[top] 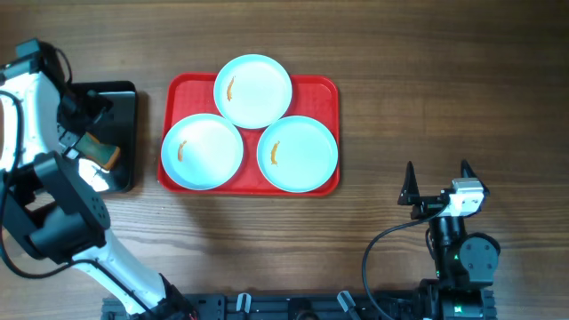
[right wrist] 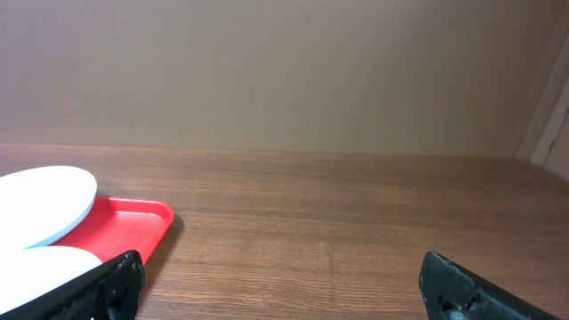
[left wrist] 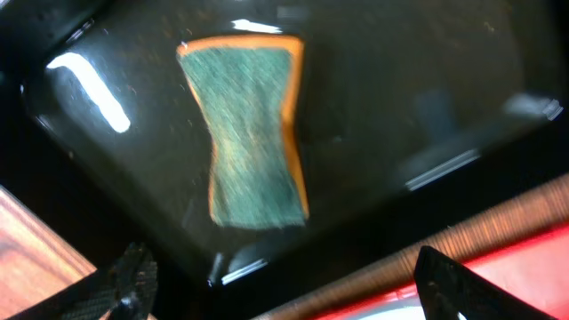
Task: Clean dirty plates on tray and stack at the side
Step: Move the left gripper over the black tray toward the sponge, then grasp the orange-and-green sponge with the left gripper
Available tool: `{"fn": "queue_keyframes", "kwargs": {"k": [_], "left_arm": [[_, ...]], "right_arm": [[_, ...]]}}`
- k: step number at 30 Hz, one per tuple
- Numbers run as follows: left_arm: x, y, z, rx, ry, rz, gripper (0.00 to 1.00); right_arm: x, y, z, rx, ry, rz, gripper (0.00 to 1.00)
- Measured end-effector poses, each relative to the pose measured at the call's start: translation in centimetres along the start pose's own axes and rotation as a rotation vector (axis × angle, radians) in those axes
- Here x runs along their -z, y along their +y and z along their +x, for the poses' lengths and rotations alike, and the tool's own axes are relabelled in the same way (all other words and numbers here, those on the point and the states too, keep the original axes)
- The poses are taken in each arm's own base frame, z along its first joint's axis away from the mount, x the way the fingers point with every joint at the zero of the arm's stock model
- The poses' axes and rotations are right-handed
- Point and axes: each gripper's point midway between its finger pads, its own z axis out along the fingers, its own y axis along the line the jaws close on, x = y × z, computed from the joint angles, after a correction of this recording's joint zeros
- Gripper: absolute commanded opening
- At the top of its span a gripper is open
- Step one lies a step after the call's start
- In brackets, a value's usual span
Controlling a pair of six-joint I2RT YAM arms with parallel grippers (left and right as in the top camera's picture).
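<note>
Three pale aqua plates lie on the red tray (top: 320,89): one at the back (top: 253,91), one at the front left (top: 202,151) and one at the front right (top: 298,153). Each has a small orange smear. My left gripper (left wrist: 284,284) is open above the black tray (top: 124,107), over a green and orange sponge (left wrist: 253,133) that lies in it; the sponge also shows in the overhead view (top: 100,153). My right gripper (top: 437,182) is open and empty over bare table, right of the red tray (right wrist: 116,227). Two plates show at the left edge of the right wrist view (right wrist: 40,204).
The black tray stands left of the red tray, a strip of wooden table (left wrist: 498,222) between them. The left arm's body (top: 53,213) reaches over the table's left side. The right arm's base (top: 462,258) sits at the front right.
</note>
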Motion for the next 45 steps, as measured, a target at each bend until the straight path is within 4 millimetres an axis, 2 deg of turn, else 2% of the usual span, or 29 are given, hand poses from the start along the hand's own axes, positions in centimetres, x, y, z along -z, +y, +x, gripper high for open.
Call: {"fn": "queue_keyframes", "kwargs": {"k": [5, 13, 21, 24, 27, 28, 30, 35, 36, 37, 38, 40, 41, 42, 43, 45], "left_arm": [[-1.7, 0.7, -0.8, 0.026, 0.032, 0.009, 0.84], [-5.8, 0.9, 1.1, 0.019, 0.126, -0.006, 0.82], [-7.7, 1.4, 2.1, 0.012, 0.142, -0.015, 0.74], [-8.1, 1.5, 2.3, 0.004, 0.143, -0.014, 0.56], [-8.2, 1.4, 2.1, -0.005, 0.134, -0.007, 0.30], [-8.2, 1.3, 2.1, -0.006, 0.132, -0.005, 0.18], [-8.2, 1.3, 2.0, -0.014, 0.129, -0.004, 0.04], [-8.2, 1.2, 1.8, -0.015, 0.120, 0.001, 0.04], [-8.2, 1.2, 1.8, -0.015, 0.119, 0.001, 0.17], [-8.2, 1.2, 1.7, -0.015, 0.119, 0.001, 0.49], [-8.3, 1.2, 1.7, -0.020, 0.118, 0.000, 0.68], [-8.3, 1.2, 1.6, -0.018, 0.114, -0.001, 0.70], [-8.3, 1.2, 1.5, -0.018, 0.109, 0.000, 0.76], [-8.3, 1.1, 1.4, -0.018, 0.102, 0.002, 0.93], [-8.3, 1.1, 1.2, -0.018, 0.096, 0.003, 1.00], [-8.3, 1.1, 0.9, -0.017, 0.082, 0.001, 1.00]], "right_arm": [[0.0, 0.0, 0.0, 0.000, 0.000, 0.000, 1.00], [0.0, 0.0, 0.0, 0.000, 0.000, 0.000, 1.00], [0.0, 0.0, 0.0, 0.000, 0.000, 0.000, 1.00], [0.0, 0.0, 0.0, 0.000, 0.000, 0.000, 1.00], [0.0, 0.0, 0.0, 0.000, 0.000, 0.000, 1.00], [0.0, 0.0, 0.0, 0.000, 0.000, 0.000, 1.00], [0.0, 0.0, 0.0, 0.000, 0.000, 0.000, 1.00], [0.0, 0.0, 0.0, 0.000, 0.000, 0.000, 1.00], [0.0, 0.0, 0.0, 0.000, 0.000, 0.000, 1.00], [0.0, 0.0, 0.0, 0.000, 0.000, 0.000, 1.00], [0.0, 0.0, 0.0, 0.000, 0.000, 0.000, 1.00], [0.0, 0.0, 0.0, 0.000, 0.000, 0.000, 1.00], [0.0, 0.0, 0.0, 0.000, 0.000, 0.000, 1.00], [0.0, 0.0, 0.0, 0.000, 0.000, 0.000, 1.00], [0.0, 0.0, 0.0, 0.000, 0.000, 0.000, 1.00], [0.0, 0.0, 0.0, 0.000, 0.000, 0.000, 1.00]]}}
